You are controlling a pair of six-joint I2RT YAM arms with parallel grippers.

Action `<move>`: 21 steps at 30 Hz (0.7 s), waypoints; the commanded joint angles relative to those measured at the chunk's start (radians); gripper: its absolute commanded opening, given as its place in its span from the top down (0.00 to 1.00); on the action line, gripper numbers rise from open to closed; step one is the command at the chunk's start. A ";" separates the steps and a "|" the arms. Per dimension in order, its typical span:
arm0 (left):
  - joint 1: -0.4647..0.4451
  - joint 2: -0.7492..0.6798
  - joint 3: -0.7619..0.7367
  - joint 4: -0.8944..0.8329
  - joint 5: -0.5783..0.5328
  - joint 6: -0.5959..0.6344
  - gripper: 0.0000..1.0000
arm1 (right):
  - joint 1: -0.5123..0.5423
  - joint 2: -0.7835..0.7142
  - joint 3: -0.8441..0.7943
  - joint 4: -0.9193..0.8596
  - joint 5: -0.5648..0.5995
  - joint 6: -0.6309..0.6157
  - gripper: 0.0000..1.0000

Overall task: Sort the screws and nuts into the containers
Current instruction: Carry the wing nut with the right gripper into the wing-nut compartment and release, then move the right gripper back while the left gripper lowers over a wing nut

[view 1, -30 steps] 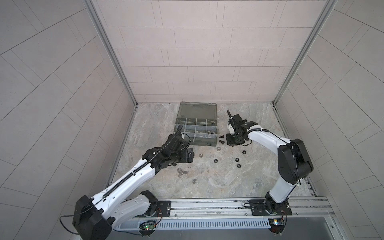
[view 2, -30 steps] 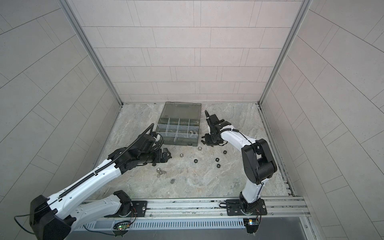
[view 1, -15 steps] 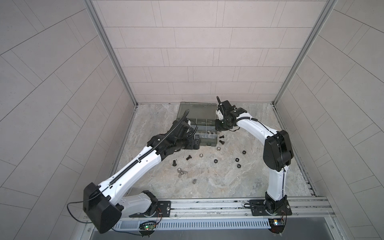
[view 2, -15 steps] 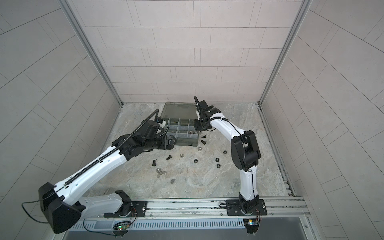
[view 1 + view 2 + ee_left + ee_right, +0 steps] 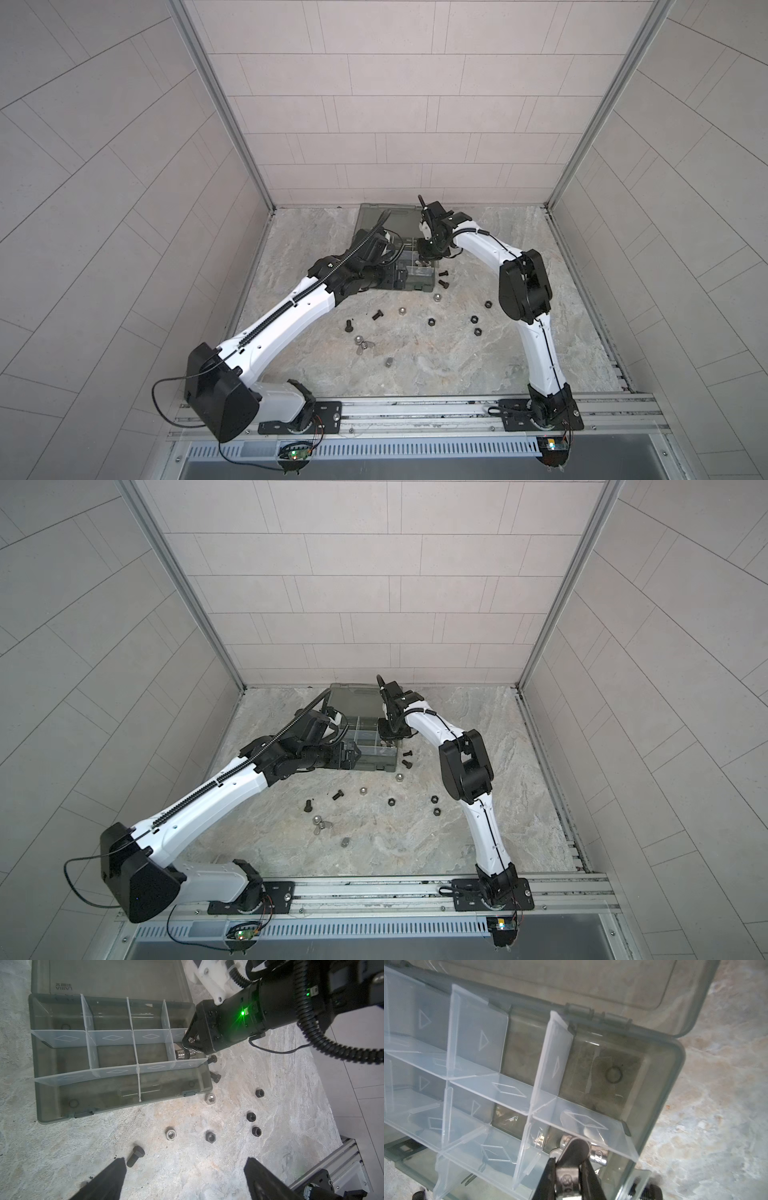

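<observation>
The open grey-green case (image 5: 419, 286) (image 5: 376, 766) holds the containers between pale dividers (image 5: 542, 1076). My right gripper (image 5: 569, 1159) (image 5: 423, 261) (image 5: 188, 1048) hangs over the right-hand middle cell, shut on a grey wing nut (image 5: 573, 1147). Silver nuts (image 5: 598, 1156) (image 5: 181, 1054) lie in that cell. My left gripper (image 5: 185, 1165) (image 5: 400, 276) hovers open and holds nothing. Below it, on the floor before the case, lie a black screw (image 5: 135, 1155), a silver nut (image 5: 171, 1134) and a black hex nut (image 5: 210, 1137).
Two screws (image 5: 442, 273) lie by the case's right end, two more (image 5: 377, 315) in front of it. Black hex nuts (image 5: 473, 319) are scattered to the right. A wing nut (image 5: 365, 344) and a silver nut (image 5: 388, 363) lie nearer the rail.
My right gripper has risen from the floor beside the case and swung over its right-hand cell. The left arm has moved toward the case front, uncovering two screws on the floor.
</observation>
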 commanded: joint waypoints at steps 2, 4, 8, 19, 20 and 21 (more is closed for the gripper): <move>0.008 -0.024 -0.005 -0.008 -0.013 0.013 0.05 | 0.003 -0.005 0.025 -0.027 0.005 -0.015 0.63; 0.009 -0.044 -0.025 -0.012 -0.012 0.009 0.05 | 0.010 -0.040 0.003 -0.026 0.020 -0.025 0.59; 0.008 -0.122 -0.112 -0.046 -0.020 -0.011 0.05 | 0.029 -0.145 -0.087 -0.023 0.042 -0.044 0.55; 0.004 -0.412 -0.500 -0.070 -0.021 -0.217 0.09 | 0.076 -0.544 -0.531 0.084 0.013 -0.035 0.47; 0.001 -0.425 -0.519 -0.069 -0.011 -0.233 0.10 | 0.081 -0.580 -0.566 0.085 0.015 -0.035 0.44; -0.001 -0.434 -0.540 -0.069 -0.005 -0.240 0.10 | 0.085 -0.612 -0.600 0.087 0.020 -0.035 0.39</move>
